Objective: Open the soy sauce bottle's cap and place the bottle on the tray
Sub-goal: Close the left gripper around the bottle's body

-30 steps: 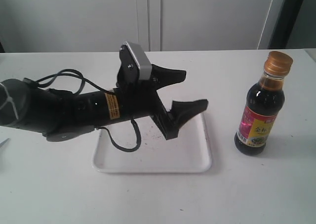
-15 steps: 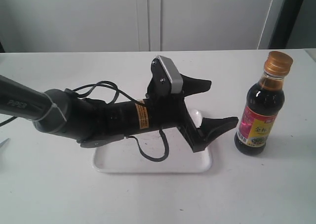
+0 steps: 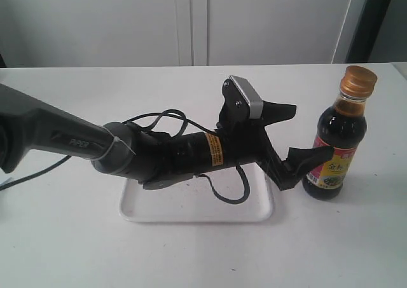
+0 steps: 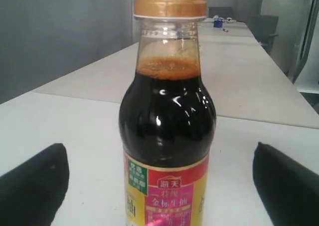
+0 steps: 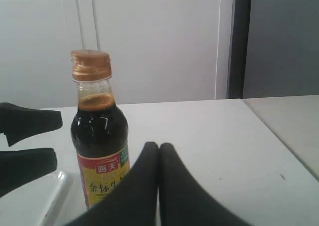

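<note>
The soy sauce bottle [image 3: 337,149] stands upright on the white table, to the right of the tray [image 3: 191,210], with its golden-orange cap [image 3: 360,79] closed. My left gripper [image 3: 304,134] is open, reaching over the tray's right end to the bottle. In the left wrist view the bottle [image 4: 167,126] and cap [image 4: 169,1] fill the middle, between the two black fingertips [image 4: 37,178] of the left gripper [image 4: 158,151], with a gap on each side. My right gripper [image 5: 159,148] is shut and empty, held back from the bottle [image 5: 98,136]; it does not show in the exterior view.
The left arm's black body and cable [image 3: 172,151] lie over the tray. White cabinet doors [image 3: 191,21] stand behind the table. The table's right edge [image 5: 279,151] runs well away from the bottle. The tray's corner [image 5: 47,196] shows next to the bottle's base.
The left arm has stretched to the right across the tray, carrying its open gripper up to the bottle. The bottle has not moved.
</note>
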{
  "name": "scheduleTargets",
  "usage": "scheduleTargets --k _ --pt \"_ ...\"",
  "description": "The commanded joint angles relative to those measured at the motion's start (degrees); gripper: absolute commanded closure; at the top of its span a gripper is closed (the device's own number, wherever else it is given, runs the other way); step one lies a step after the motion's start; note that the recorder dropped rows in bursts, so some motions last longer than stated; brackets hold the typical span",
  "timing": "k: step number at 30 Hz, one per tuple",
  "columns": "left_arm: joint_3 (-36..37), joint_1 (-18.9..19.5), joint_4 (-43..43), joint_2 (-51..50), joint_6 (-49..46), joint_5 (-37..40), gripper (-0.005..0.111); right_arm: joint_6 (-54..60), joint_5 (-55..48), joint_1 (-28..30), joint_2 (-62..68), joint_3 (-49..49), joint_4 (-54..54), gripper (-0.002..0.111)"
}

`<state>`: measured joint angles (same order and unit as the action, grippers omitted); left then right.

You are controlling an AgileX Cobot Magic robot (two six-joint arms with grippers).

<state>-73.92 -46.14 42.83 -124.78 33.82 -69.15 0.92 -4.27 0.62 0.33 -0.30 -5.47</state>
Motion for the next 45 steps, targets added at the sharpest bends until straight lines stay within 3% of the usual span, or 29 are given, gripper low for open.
scheduleTargets --k 1,14,25,39,45 --pt "-3.40 -0.30 -0.37 -1.86 2.42 -0.81 0.002 0.33 0.15 -0.10 -0.33 0.30 -0.05 0.108" --pt "-14.29 -2.74 -0.37 -9.32 5.33 -0.76 0.002 0.33 0.15 -0.10 -0.33 0.30 -0.05 0.108" --pt "-22.63 -4.55 -0.45 -14.66 6.77 6.08 0.002 0.33 0.15 -0.10 -0.33 0.30 -0.05 0.108" --pt "-22.95 -4.55 -3.63 -14.64 4.79 10.55 0.002 0.33 0.15 -0.10 -0.33 0.30 -0.05 0.108" --pt "-26.25 -5.20 -3.61 -14.77 5.02 13.00 0.002 0.33 0.04 -0.10 -0.33 0.30 -0.05 0.108"
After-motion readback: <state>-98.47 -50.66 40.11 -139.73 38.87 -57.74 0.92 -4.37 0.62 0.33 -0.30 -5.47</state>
